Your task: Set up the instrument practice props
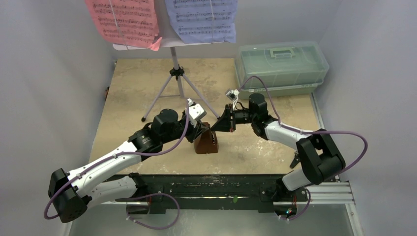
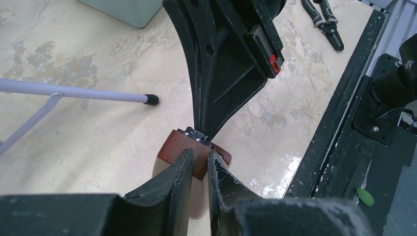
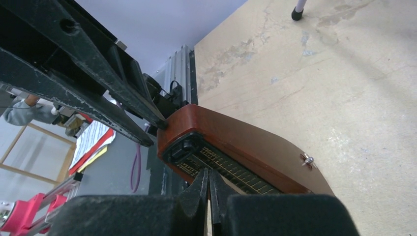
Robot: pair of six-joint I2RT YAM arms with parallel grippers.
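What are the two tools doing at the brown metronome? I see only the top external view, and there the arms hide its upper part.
Observer: In the right wrist view, the right tool has its fingers almost together. The tips are at the front of the metronome, where a dark scale with fine marks shows.
Operator: And the left tool, does it hold the metronome?
Observer: In the left wrist view, the left tool has both fingers at one side of the metronome's top, with a narrow gap between them. I cannot tell whether they press it.
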